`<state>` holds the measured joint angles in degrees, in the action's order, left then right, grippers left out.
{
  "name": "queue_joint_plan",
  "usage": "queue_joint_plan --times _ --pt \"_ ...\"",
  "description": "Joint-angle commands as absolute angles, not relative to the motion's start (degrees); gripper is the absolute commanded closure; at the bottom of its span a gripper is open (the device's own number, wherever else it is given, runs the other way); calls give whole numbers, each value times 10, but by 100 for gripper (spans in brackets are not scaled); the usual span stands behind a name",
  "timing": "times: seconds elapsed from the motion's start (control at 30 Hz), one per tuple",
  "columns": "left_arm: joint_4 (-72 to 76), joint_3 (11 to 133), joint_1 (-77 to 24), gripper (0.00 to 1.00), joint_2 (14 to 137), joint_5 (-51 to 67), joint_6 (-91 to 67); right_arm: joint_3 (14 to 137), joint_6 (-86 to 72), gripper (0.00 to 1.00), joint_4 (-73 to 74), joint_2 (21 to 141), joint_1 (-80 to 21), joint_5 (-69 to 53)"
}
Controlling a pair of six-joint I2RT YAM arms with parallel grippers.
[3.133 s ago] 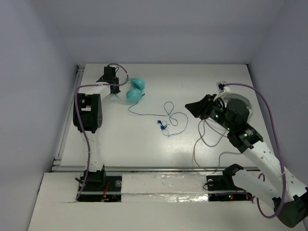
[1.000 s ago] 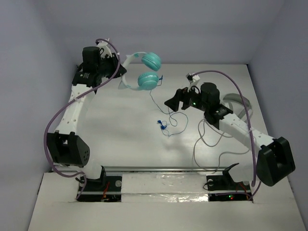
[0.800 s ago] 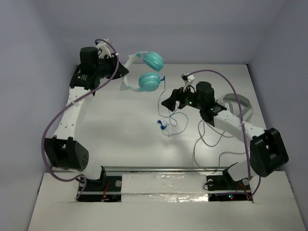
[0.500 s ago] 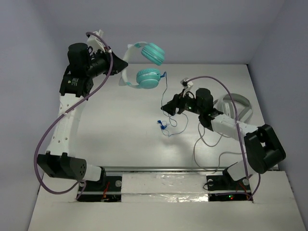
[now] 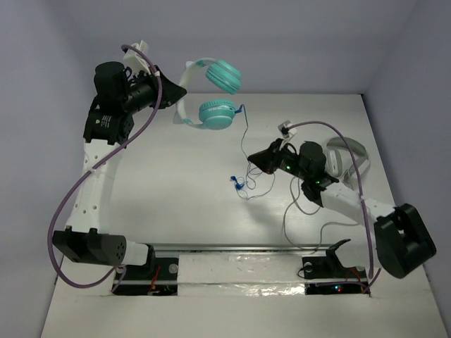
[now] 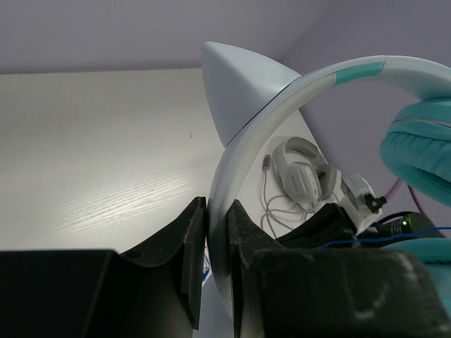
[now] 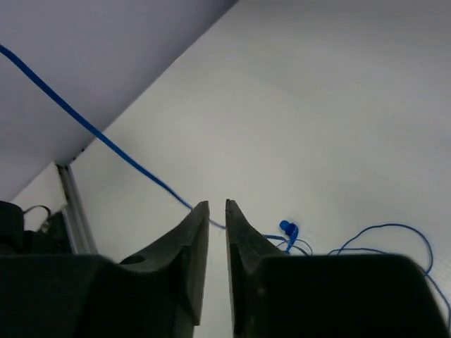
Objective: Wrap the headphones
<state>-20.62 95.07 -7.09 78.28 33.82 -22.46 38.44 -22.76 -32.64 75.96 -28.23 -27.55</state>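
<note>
The headphones (image 5: 216,113) hang in the air over the table's back left, teal earcups to the right. My left gripper (image 5: 179,96) is shut on their white headband (image 6: 282,105), pinched between both fingers (image 6: 190,239). A thin blue cord (image 5: 242,137) drops from the lower earcup to a loose loop and blue plug (image 5: 239,183) on the table. My right gripper (image 5: 257,156) hovers above mid table beside that hanging cord. In the right wrist view its jaws stand almost together (image 7: 217,204), and the cord (image 7: 106,141) crosses the slit at their tips.
Larger grey-white headphones (image 5: 345,155) lie at the right side of the table, and their grey cable (image 5: 296,204) loops toward the front. The same pair (image 6: 303,172) shows in the left wrist view. Walls close in the table at the back and sides.
The right gripper slid toward the hanging cord and its jaws went from partly open to nearly together on it. The left arm lifted the headphones high off the table.
</note>
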Motion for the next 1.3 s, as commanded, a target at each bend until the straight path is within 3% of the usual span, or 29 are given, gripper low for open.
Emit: queue_joint_plan --times 0.0,0.07,0.1,0.23,0.33,0.47,0.6,0.67,0.77,0.8,0.9,0.97,1.03,1.07,1.1,1.2,1.27 --pt "-156 1009 -72 100 770 351 -255 356 -222 76 -367 706 -287 -257" --pt "-157 1012 -72 100 770 348 -258 352 -209 55 -343 686 -293 -253" --pt "-155 1011 -72 100 768 351 -259 350 -207 39 -343 686 -293 -253" --pt "-155 1013 -72 100 766 359 -264 355 -197 29 -350 721 -298 -277" --pt "-159 1015 -72 100 762 359 -263 364 -202 29 -371 749 -298 -293" --pt "-157 1021 -72 100 757 364 -267 377 -178 30 -358 770 -298 -202" --pt "-168 1046 -72 100 753 357 -266 375 -177 59 -349 762 -298 -200" --pt "-161 1054 -72 100 752 355 -273 369 -186 67 -343 748 -298 -206" --pt "-150 1059 -72 100 753 354 -284 355 -192 65 -344 742 -298 -200" --pt "-149 1062 -72 100 755 356 -287 353 -192 55 -345 746 -298 -197" --pt "-142 1063 -72 100 756 361 -294 369 -186 40 -332 778 -298 -188" --pt "-146 1069 -72 100 754 359 -293 372 -185 39 -332 785 -298 -164" --pt "-150 1077 -72 100 753 356 -290 371 -185 41 -332 784 -298 -156" --pt "-156 1080 -72 100 754 352 -287 368 -185 46 -329 781 -298 -155" --pt "-159 1087 -72 100 755 347 -286 366 -185 59 -327 770 -298 -159" --pt "-163 1095 -72 100 758 330 -281 351 -195 71 -326 736 -298 -167" --pt "-162 1101 -72 100 761 331 -284 341 -200 70 -325 720 -298 -153"
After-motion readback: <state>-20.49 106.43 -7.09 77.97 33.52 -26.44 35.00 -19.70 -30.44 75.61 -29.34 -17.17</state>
